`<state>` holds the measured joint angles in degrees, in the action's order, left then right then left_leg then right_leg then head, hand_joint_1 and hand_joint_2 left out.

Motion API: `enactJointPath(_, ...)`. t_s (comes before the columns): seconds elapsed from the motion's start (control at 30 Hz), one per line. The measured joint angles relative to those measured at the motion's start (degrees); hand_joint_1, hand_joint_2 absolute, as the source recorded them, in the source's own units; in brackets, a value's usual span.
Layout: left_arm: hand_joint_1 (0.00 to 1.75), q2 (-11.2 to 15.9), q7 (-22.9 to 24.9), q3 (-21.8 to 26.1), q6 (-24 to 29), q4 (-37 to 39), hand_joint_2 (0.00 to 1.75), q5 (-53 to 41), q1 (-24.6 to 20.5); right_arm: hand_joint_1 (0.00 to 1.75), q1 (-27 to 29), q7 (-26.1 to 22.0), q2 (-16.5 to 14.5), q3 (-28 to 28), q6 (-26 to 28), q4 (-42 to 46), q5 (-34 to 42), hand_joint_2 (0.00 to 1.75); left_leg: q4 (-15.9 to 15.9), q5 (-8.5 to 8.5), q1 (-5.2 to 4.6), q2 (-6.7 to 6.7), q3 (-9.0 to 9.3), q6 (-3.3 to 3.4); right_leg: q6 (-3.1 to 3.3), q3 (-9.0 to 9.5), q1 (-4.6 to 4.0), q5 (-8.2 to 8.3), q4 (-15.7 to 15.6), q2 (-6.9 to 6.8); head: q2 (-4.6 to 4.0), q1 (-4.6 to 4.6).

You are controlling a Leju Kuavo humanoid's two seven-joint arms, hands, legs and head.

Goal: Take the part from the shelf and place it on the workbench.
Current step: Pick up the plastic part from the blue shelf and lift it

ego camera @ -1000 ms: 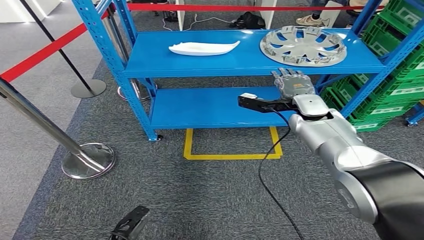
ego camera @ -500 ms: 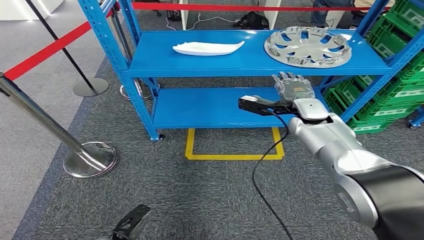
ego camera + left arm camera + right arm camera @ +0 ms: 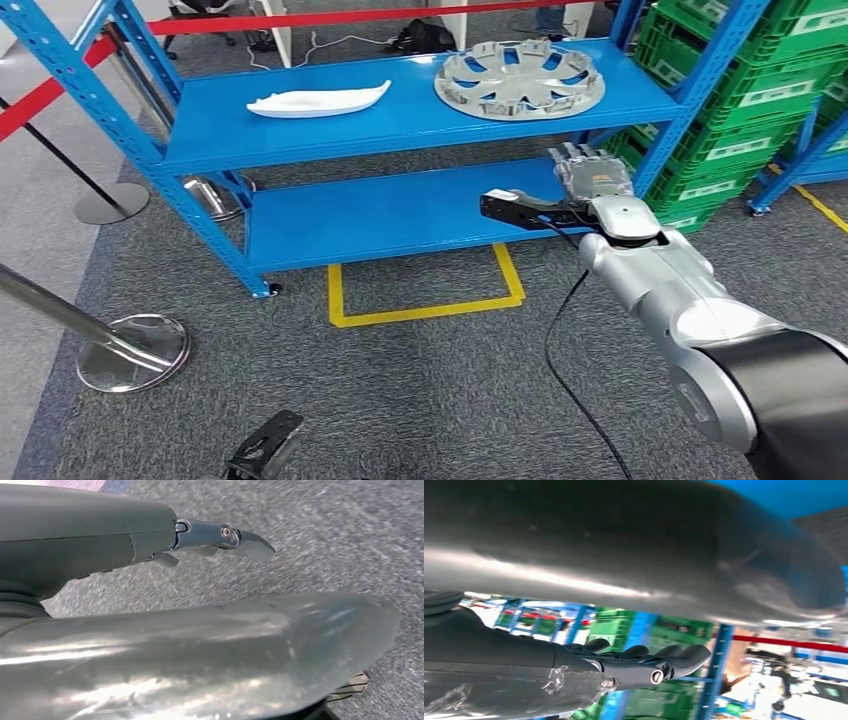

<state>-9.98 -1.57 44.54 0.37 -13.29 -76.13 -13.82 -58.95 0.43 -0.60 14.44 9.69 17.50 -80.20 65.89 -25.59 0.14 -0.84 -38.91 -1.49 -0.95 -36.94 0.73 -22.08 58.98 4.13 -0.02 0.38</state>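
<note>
Up top: silver spoked part (image 3: 519,80) flat on shelf (image 3: 420,115); right hand (image 3: 590,175) empty, fingers extended.

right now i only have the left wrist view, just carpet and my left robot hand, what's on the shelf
Observer: The head view shows a silver wheel cover and a white curved part, both on the top level of the blue shelf.
Operator: where's my other one
Observer: The right robot hand is held up in front of the shelf, lower than the wheel cover, fingers spread, holding nothing.
Operator: anything beside the shelf
Observer: Stacked green crates stand on its right side.
</note>
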Motion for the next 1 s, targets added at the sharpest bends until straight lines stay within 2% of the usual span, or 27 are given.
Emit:
enactJointPath(0.03, 0.00, 0.0, 0.0, 0.0, 0.0, 0.0, 0.00, 0.0, 0.0, 0.00, -0.1, 0.0, 0.0, 0.0, 0.0, 0.0, 0.0, 0.00, -3.6, 1.54, 0.19, -1.31, 1.59, 0.24, -0.20, -0.14, -0.05, 0.04, 0.1, 0.62, 0.00, 0.02)
enactJointPath(0.1, 0.00, 0.0, 0.0, 0.0, 0.0, 0.0, 0.00, 0.0, -0.1, 0.00, -0.3, 0.0, -0.1, 0.0, 0.0, 0.0, 0.0, 0.00, -7.6, 2.39, 0.42, -3.13, 3.27, 0.43, -0.82, -0.64, 0.00, 0.27, 0.1, 1.72, 0.00, 0.04)
enactJointPath(0.13, 0.00, 0.0, 0.0, 0.0, 0.0, 0.0, 0.00, 0.0, -0.1, 0.00, -0.4, 0.0, -0.1, 0.0, 0.0, 0.0, -0.1, 0.00, -8.1, 2.15, 0.42, -3.21, 3.45, 0.56, -1.23, -0.86, 0.07, 0.44, 0.0, 2.25, 0.00, 0.05)
enactJointPath(0.17, 0.00, -0.1, 0.0, 0.0, 0.0, 0.0, 0.00, 0.0, -0.2, 0.00, -0.4, 0.0, -0.1, 0.0, 0.1, 0.0, -0.3, 0.00, -8.2, 2.20, 0.44, -2.75, 3.45, 0.76, -1.63, -0.99, 0.22, 0.60, -0.2, 2.67, 0.00, 0.05)
enactJointPath(0.2, 0.00, -0.1, 0.0, 0.0, 0.0, 0.0, 0.00, 0.0, -0.2, 0.00, -0.3, -0.1, 0.0, 0.0, 0.1, 0.0, -0.6, 0.00, -8.4, 2.27, 0.41, -2.40, 3.46, 1.00, -1.96, -1.06, 0.21, 0.58, -0.2, 2.35, 0.00, 0.11)
enactJointPath(0.23, 0.00, -0.1, 0.0, 0.0, 0.0, 0.0, 0.00, 0.0, -0.2, 0.00, -0.4, -0.1, -0.1, 0.0, 0.2, 0.0, -1.0, 0.00, -8.4, 2.31, 0.39, -2.19, 3.49, 1.03, -1.79, -1.00, 0.13, 0.74, -0.4, 1.65, 0.00, 0.39)
enactJointPath(0.3, 0.00, -0.2, 0.0, -0.1, 0.0, 0.0, 0.00, 0.0, -0.2, 0.00, -0.5, -0.4, -0.1, 0.1, 0.7, 0.1, -1.6, 0.00, -8.4, 2.32, 0.23, -1.96, 3.47, 0.86, -1.04, -0.87, -0.11, 1.02, -0.6, 0.07, 0.00, 0.68)
enactJointPath(0.33, 0.00, -0.2, 0.1, -0.1, 0.0, 0.0, 0.00, 0.0, -0.2, 0.00, -0.6, -0.6, -0.2, 0.1, 1.0, 0.1, -1.7, 0.00, -8.4, 2.31, 0.16, -1.96, 3.46, 0.77, -0.61, -0.74, -0.11, 1.30, -1.0, -0.12, 0.00, 0.80)
enactJointPath(0.37, 0.00, -0.2, 0.1, -0.1, 0.0, 0.0, 0.00, -0.1, -0.2, 0.00, -0.6, -0.7, -0.2, 0.2, 1.2, 0.1, -1.8, 0.00, -8.4, 2.36, 0.11, -1.90, 3.44, 0.88, -0.63, -0.70, -0.10, 1.38, -1.1, -0.13, 0.00, 0.69)
enactJointPath(0.5, 0.00, -0.2, 0.1, -0.1, 0.0, 0.0, 0.00, -0.1, -0.2, 0.00, -0.6, -1.0, -0.2, 0.2, 1.4, 0.2, -2.2, 1.75, -8.4, 2.50, 0.01, -1.91, 3.27, 1.25, -1.44, -0.60, -0.02, 1.63, -1.5, -0.37, 0.00, 0.77)
enactJointPath(0.6, 0.00, -0.2, 0.1, -0.1, 0.0, 0.0, 0.00, -0.2, -0.2, 0.00, -0.6, -1.1, -0.2, 0.3, 1.5, 0.2, -2.5, 1.75, -8.4, 2.52, -0.02, -1.91, 3.22, 1.31, -1.72, -0.61, 0.01, 1.70, -1.5, -0.41, 0.00, 0.76)
enactJointPath(1.0, 0.00, -0.1, 0.1, -0.2, 0.0, 0.0, 0.00, -0.5, -0.2, 0.00, -0.6, -1.2, -0.2, 0.5, 2.1, 0.2, -2.6, 1.75, -8.4, 2.67, 0.06, -1.87, 3.21, 1.27, -1.80, -0.85, -0.06, 1.72, -1.4, -0.35, 0.00, 0.74)
